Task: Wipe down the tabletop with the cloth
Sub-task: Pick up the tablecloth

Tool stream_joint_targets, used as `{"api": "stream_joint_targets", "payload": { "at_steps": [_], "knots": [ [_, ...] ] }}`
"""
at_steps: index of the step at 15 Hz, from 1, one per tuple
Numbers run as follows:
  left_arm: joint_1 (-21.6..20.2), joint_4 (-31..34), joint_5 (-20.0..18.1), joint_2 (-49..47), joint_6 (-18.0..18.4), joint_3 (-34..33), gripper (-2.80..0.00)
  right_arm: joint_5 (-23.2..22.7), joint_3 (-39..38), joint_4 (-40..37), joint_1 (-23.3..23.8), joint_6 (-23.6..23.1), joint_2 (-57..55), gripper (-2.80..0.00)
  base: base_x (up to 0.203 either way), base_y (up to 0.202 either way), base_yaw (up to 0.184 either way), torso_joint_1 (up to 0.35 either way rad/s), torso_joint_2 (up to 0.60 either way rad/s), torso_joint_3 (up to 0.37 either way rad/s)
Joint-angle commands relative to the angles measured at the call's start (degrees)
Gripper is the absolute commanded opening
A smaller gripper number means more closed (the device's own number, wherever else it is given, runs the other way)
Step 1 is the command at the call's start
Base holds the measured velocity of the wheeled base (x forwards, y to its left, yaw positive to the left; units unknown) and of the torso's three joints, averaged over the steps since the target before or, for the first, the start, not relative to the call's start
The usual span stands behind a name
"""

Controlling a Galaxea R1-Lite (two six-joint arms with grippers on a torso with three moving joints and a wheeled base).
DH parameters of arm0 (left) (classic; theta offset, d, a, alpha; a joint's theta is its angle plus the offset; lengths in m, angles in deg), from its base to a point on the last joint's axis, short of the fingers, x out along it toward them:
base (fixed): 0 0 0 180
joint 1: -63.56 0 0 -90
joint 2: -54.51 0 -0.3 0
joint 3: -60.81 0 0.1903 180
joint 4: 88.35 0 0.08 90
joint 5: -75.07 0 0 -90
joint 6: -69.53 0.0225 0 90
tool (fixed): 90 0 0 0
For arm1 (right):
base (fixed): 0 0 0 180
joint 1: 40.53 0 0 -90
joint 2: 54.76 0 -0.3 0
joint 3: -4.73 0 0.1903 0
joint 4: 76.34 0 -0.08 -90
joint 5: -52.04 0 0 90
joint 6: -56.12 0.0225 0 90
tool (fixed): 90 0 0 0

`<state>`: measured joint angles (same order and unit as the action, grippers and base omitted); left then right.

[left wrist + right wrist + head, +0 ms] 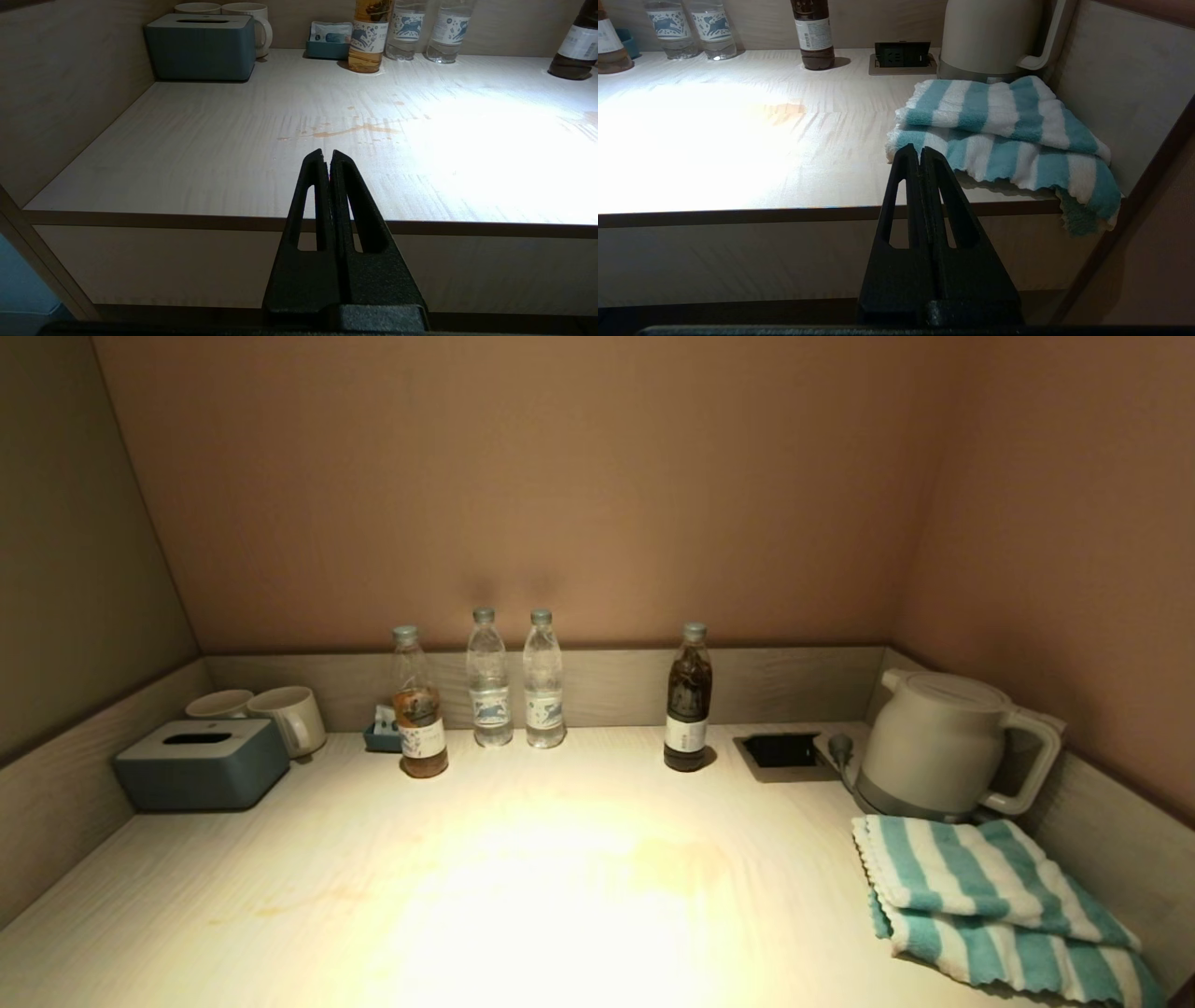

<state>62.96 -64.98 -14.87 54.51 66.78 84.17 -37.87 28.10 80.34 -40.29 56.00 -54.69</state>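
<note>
Starting with nothing gripped: right claw (920, 152) and left claw (326, 156) are both closed empty, held off the pale wood-grain table (523, 896). Folded teal-and-white striped terry cloth (980, 905) lies at the right front corner, overhanging; a top-fold grasp is advised. Amber-liquid bottle (419, 705) part full, dark-liquid bottle (687, 700) nearly full.

Head view high, facing down; wrist views low before tabletop (560, 896) front edge; all share bottles (515, 681).
</note>
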Motion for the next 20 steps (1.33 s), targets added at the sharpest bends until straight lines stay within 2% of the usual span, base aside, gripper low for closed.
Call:
{"api": "stream_joint_targets", "payload": {
  "at_steps": [1, 16, 19, 20],
  "knots": [
    [0.0, 0.0, 0.0, -0.1, -0.1, 0.0, -2.80, 0.0, 0.0, 0.0, 0.0, 0.0, -0.1, -2.80, 0.000, 0.000, 0.000, 0.000, 0.00, 0.000],
    [0.0, 0.0, 0.0, -0.1, -0.1, 0.0, -2.80, 0.1, 0.4, 0.1, 0.0, -1.0, -0.1, -2.80, 0.000, 0.000, 0.000, 0.000, 0.00, 0.000],
    [0.0, 0.0, 0.0, -0.1, -0.1, 0.0, -2.80, -0.3, 8.8, -2.6, 0.0, -1.8, -1.3, -2.80, 0.000, 0.000, 0.000, 0.000, 0.00, 0.000],
    [0.0, 0.0, 0.0, -0.1, -0.1, 0.0, -2.80, -0.4, 9.3, -3.3, 0.0, -1.9, -1.6, -2.80, 0.000, 0.000, 0.000, 0.000, 0.00, 0.000]
  ]
}}
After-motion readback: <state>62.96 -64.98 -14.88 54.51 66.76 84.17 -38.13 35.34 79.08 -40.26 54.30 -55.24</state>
